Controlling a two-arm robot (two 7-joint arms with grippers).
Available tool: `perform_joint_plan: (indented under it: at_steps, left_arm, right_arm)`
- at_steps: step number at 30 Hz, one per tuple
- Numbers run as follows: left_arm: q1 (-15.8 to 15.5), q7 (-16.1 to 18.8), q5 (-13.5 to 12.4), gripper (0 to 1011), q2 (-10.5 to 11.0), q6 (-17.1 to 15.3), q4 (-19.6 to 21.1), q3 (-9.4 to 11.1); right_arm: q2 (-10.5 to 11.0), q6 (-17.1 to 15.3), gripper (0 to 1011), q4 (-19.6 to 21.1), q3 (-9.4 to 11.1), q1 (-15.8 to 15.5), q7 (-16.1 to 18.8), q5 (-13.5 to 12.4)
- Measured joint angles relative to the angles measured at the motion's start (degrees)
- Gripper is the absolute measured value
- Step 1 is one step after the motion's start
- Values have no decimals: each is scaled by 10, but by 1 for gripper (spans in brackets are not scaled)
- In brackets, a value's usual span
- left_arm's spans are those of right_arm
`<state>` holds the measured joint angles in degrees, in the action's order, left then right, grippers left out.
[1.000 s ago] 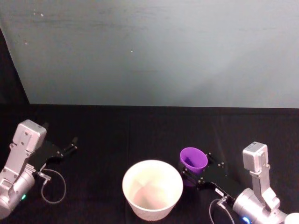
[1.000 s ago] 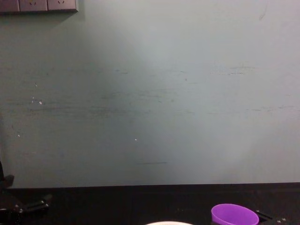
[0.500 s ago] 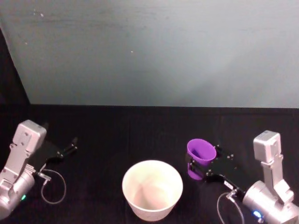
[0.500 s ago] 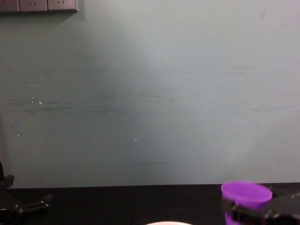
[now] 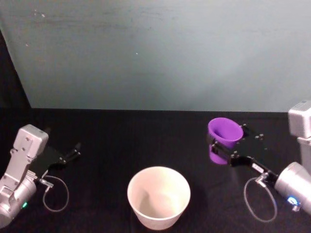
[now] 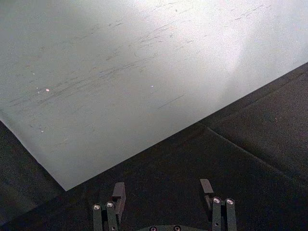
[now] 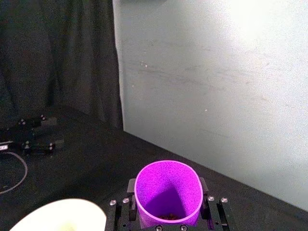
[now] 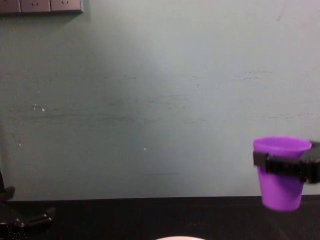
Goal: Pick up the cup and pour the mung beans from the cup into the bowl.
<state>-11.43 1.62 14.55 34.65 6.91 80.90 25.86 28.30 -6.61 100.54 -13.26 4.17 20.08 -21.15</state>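
Observation:
The purple cup (image 5: 224,131) hangs upright in the air, right of and beyond the white bowl (image 5: 146,211), with my right gripper (image 5: 228,148) shut around its wall. Seen from the chest, the cup (image 8: 280,187) floats well above the black table, with the right gripper (image 8: 287,166) clamped just under its rim. A few mung beans (image 7: 168,216) lie at the bottom of the cup (image 7: 167,187) in the right wrist view, and the bowl's rim (image 7: 62,204) curves to the left of it. My left gripper (image 5: 73,153) rests open at the far left, its fingers (image 6: 118,192) spread over bare cloth.
A black cloth covers the table, backed by a pale green wall. A cable loop (image 5: 56,194) lies beside the left arm and another (image 5: 260,199) hangs by the right arm. Dark curtain (image 7: 57,57) stands to the left.
My right gripper has lifted the cup off the table, carrying it up and to the right, away from the bowl's side. The left arm has not moved.

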Motion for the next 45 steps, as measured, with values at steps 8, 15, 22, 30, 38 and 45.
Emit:
perform_joint_plan:
  at_steps: [8, 15, 22, 30, 38, 45]
  left_arm:
    - [0, 0, 0, 1003, 0, 0, 0, 0]
    - [0, 0, 0, 1003, 0, 0, 0, 0]
    - [0, 0, 0, 1003, 0, 0, 0, 0]
    - [0, 0, 0, 1004, 0, 0, 0, 0]
    - [0, 0, 0, 1003, 0, 0, 0, 0]
    - [0, 0, 0, 1003, 0, 0, 0, 0]
  right_arm:
    - [13, -38, 723, 54, 23, 5, -5, -22]
    - [17, -45, 723, 81, 34, 7, -1, -47]
    - [16, -44, 723, 76, 32, 7, -1, -42]
    - [16, -43, 723, 73, 30, 7, -1, -40]
    - [15, -43, 723, 71, 30, 7, -1, -38]
    - [15, -42, 723, 71, 29, 7, -1, -37]
